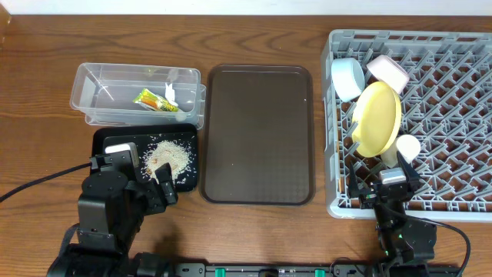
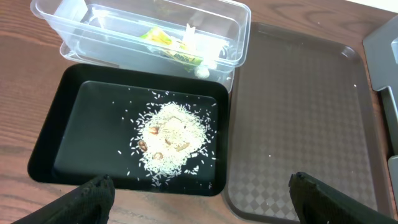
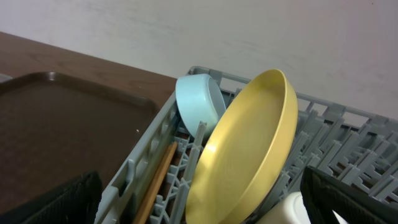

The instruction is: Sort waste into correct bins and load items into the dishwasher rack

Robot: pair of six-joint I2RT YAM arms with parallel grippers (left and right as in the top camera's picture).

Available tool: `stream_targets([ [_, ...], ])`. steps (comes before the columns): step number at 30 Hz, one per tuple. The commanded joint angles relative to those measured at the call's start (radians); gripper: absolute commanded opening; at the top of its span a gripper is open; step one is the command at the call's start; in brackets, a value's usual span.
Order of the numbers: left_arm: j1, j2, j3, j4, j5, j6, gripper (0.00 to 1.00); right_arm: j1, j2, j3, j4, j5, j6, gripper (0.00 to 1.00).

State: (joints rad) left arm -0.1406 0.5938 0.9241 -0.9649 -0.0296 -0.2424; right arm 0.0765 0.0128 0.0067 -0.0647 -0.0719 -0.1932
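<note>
The grey dishwasher rack (image 1: 446, 85) at the right holds the yellow plate (image 1: 377, 117) on edge, the light-blue bowl (image 1: 347, 77), the white bowl (image 1: 387, 71) and the pale cup (image 1: 407, 146). The right wrist view shows the plate (image 3: 249, 155), blue bowl (image 3: 198, 102), cup (image 3: 283, 211) and chopsticks (image 3: 155, 183) inside. The clear tub (image 1: 138, 94) holds the snack wrapper (image 1: 151, 100) and tissue (image 1: 171, 94). The black tray (image 1: 111, 138) holds rice scraps (image 1: 167, 156). My left gripper (image 2: 199, 199) is open and empty at the tray's near edge. My right gripper (image 3: 199, 202) is open at the rack's front.
A brown serving tray (image 1: 257, 131) lies empty between the bins and the rack. The table's wooden surface shows at the far side and far left.
</note>
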Motion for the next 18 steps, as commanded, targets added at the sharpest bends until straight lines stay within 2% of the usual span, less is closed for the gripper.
stream_targets([
  [1,-0.001,-0.001,-0.003,0.001,-0.005,-0.005,0.93,-0.008,-0.007,-0.001,-0.003,-0.011,-0.014,0.99],
  [11,0.011,-0.036,-0.055,0.033,-0.036,0.026,0.93,-0.008,-0.007,-0.001,-0.003,-0.011,-0.014,0.99],
  [18,0.042,-0.224,-0.343,0.303,-0.035,0.044,0.93,-0.008,-0.007,-0.001,-0.003,-0.011,-0.014,0.99],
])
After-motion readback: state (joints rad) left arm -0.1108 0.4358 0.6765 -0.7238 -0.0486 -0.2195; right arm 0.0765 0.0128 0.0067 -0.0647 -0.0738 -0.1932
